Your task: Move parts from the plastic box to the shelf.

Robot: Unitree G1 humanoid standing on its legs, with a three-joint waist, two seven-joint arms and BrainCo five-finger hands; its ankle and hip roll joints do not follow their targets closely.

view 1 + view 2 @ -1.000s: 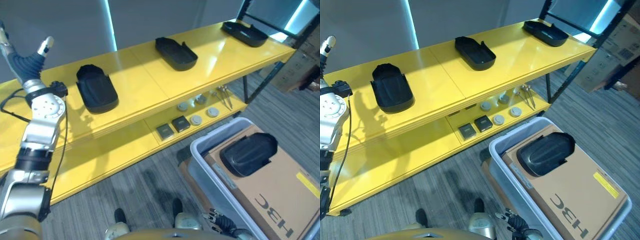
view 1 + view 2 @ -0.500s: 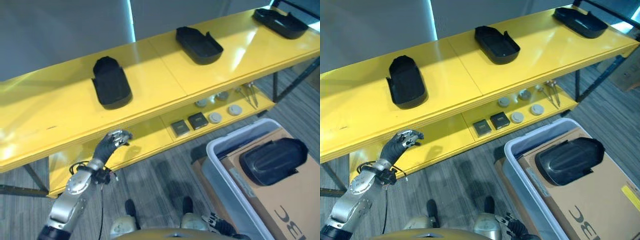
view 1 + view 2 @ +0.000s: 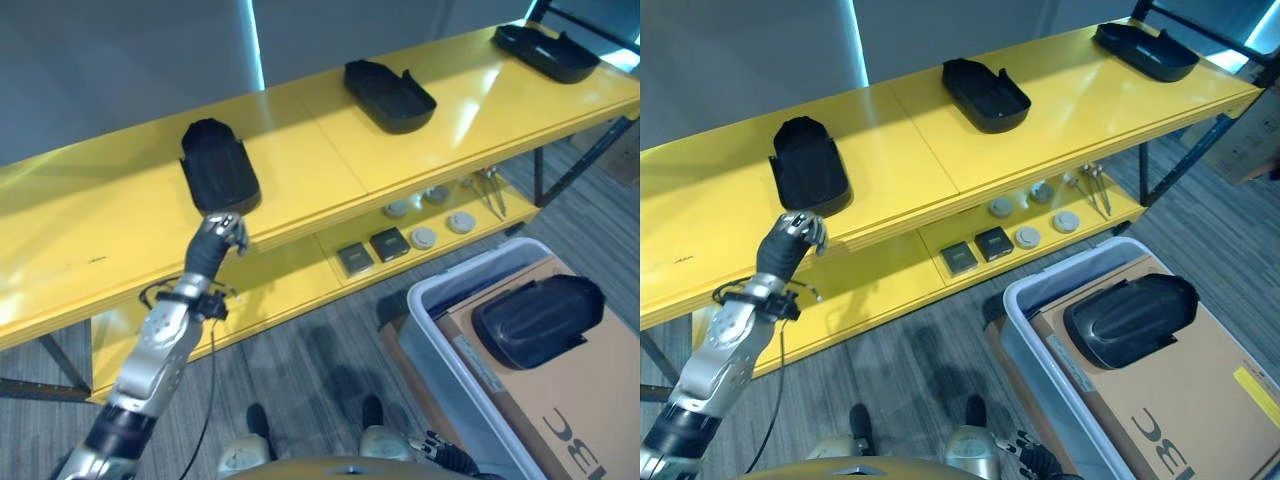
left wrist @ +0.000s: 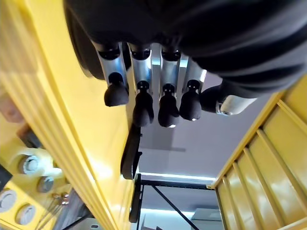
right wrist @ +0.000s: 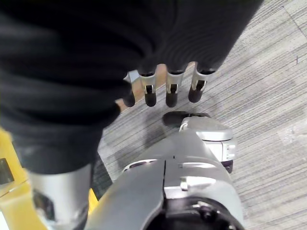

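From the head we look steeply down through two eyes set slightly apart; both share the yellow shelf (image 3: 330, 160) running from 9 to 1 o'clock and the plastic box (image 3: 1040, 330) at 4. Our left wrist camera sits very close along its fingers (image 4: 144, 103) against the shelf edge; the right one looks past its fingers (image 5: 171, 93) toward the floor (image 5: 268, 96).

We've got three black molded parts (image 3: 219, 180) spaced out along the top of the yellow shelf (image 3: 300, 165), all lying open side up. One more black part (image 3: 536, 319) sits dome side up on a cardboard sheet inside the grey plastic box (image 3: 440, 345).
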